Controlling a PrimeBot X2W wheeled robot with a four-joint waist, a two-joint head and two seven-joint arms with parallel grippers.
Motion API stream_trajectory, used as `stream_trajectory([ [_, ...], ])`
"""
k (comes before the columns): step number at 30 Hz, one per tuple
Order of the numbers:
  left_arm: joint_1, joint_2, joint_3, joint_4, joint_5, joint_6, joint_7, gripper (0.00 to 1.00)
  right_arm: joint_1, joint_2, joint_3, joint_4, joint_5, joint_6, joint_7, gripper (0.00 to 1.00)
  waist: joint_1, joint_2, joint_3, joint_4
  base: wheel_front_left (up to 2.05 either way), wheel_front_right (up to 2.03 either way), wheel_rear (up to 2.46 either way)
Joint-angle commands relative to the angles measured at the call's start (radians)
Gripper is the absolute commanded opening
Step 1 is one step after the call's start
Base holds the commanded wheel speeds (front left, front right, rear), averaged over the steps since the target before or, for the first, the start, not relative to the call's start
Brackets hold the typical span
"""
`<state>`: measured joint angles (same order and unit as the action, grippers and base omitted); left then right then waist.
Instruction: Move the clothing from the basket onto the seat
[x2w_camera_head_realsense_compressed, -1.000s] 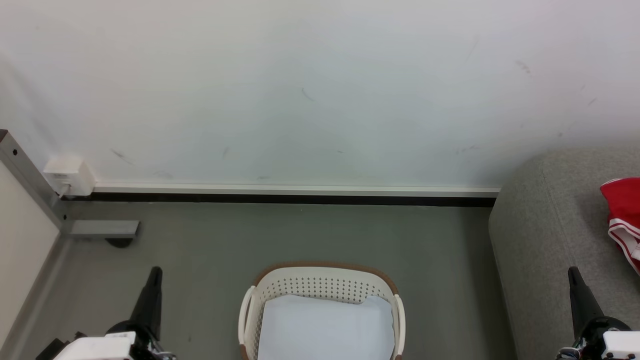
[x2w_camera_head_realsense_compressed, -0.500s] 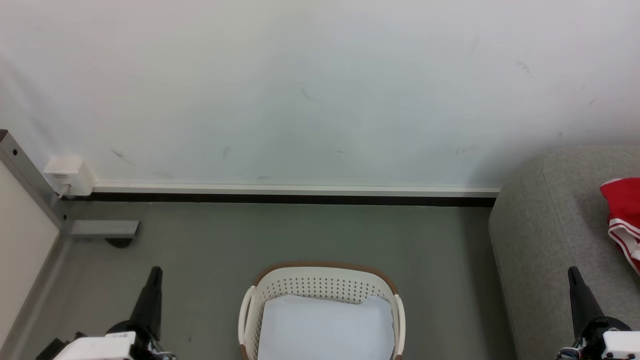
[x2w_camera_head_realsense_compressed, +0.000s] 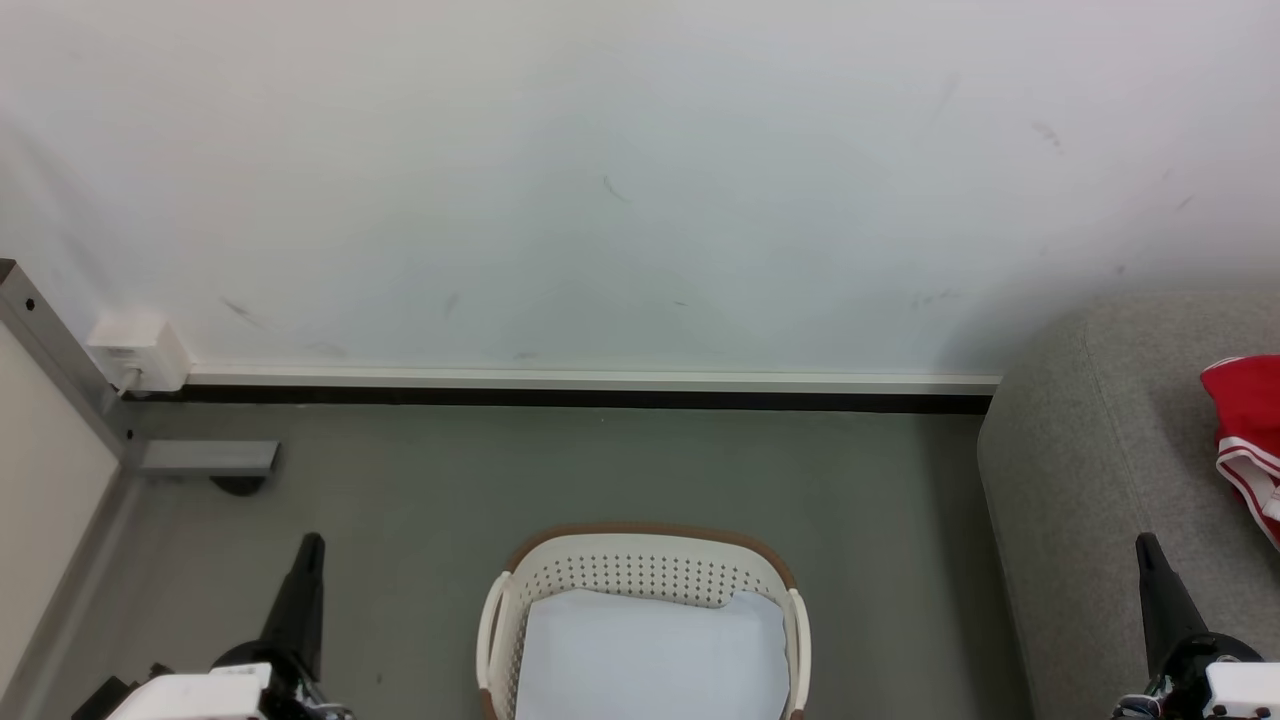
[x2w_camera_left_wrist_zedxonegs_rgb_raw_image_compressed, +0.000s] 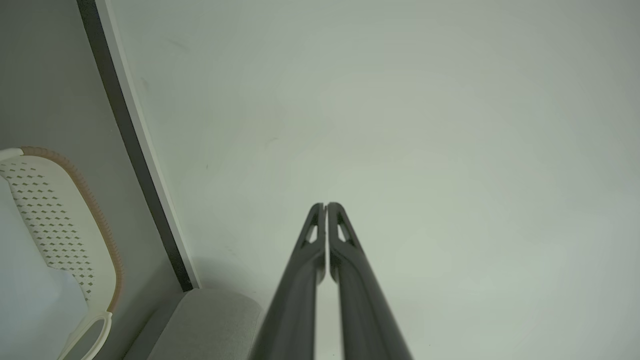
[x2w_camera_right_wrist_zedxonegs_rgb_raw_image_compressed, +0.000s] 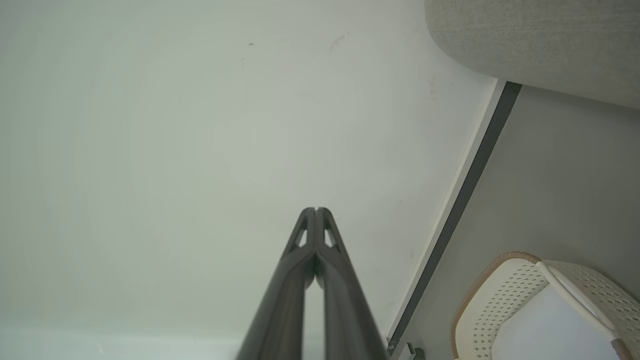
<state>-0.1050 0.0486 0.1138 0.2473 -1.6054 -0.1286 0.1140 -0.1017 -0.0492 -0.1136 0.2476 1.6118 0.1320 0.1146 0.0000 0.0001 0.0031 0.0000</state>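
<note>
Nearest in the head view, the left gripper (x2w_camera_head_realsense_compressed: 312, 545) and right gripper (x2w_camera_head_realsense_compressed: 1146, 545) stand empty at the bottom corners. The wrist views show each pair of fingers pressed together. Between them the basket (x2w_camera_head_realsense_compressed: 650, 531) sits on the floor (x2w_camera_head_realsense_compressed: 400, 480), holding a pale sheet (x2w_camera_head_realsense_compressed: 650, 650). Farther right, the red clothing (x2w_camera_head_realsense_compressed: 1245, 420) lies on the seat (x2w_camera_head_realsense_compressed: 1090, 450). The wrist views catch the seat's rounded corner against the wall (x2w_camera_head_realsense_compressed: 600, 200).

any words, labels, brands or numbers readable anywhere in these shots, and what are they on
None: no text can be read in any view.
The basket, the red clothing, the seat and the white wall box show no print.
The wall carries scuff marks, not writing.
</note>
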Motion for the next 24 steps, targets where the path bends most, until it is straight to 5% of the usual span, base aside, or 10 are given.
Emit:
stream_trajectory([
  [1, -0.007, 0.002, 0.002, -0.004, -0.014, -0.005, 0.004, 0.0, -0.012, 0.0, -0.004, -0.005, 0.002, -0.002, 0.003, 0.0, 0.0, -0.0001, 0.0, 0.0, 0.0, 0.0, 0.0],
  [24, -0.007, 0.002, 0.002, -0.004, -0.014, -0.005, 0.004, 0.0, -0.012, 0.0, -0.004, -0.005, 0.002, -0.002, 0.003, 0.0, 0.0, -0.0001, 0.0, 0.0, 0.0, 0.0, 0.0],
])
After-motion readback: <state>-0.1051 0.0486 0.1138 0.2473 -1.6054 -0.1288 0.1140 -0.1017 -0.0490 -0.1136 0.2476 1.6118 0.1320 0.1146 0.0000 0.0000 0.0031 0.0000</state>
